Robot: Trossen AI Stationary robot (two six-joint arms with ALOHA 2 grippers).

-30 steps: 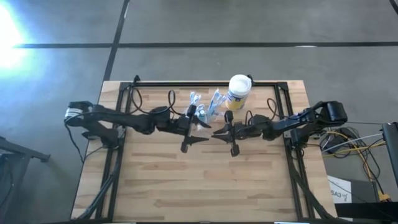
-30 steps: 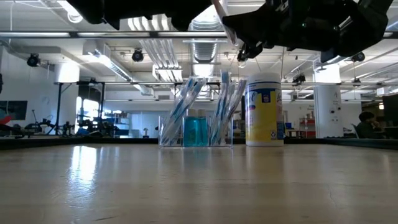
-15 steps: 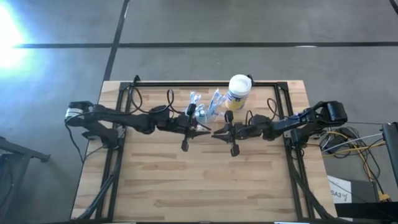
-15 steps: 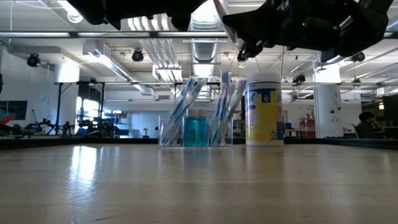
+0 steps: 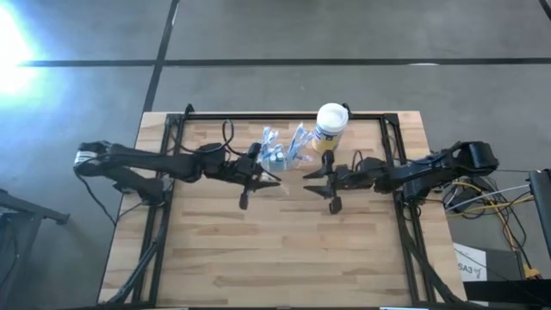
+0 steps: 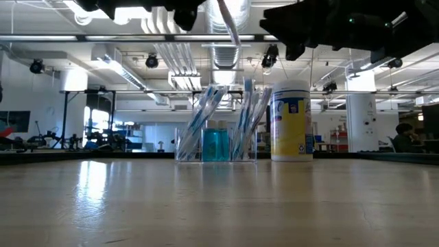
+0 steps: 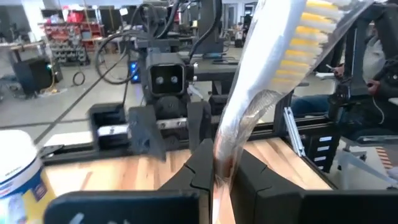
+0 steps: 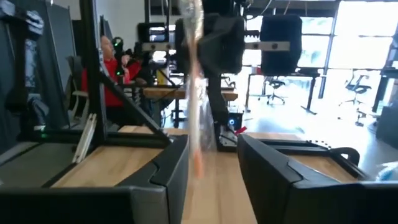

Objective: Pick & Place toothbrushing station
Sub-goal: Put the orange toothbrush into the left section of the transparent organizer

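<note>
The toothbrushing station (image 5: 282,157), a low clear plastic holder with blue-handled brushes leaning in it, stands on the wooden table (image 5: 284,250) just beside the white cylindrical canister (image 5: 330,125). The left tool (image 5: 274,182) hangs just in front of the station, fingers pressed together on a wrapped toothbrush (image 7: 261,87) with yellow bristles. The right tool (image 5: 312,171), near the canister, has its fingers apart, holding nothing.
</note>
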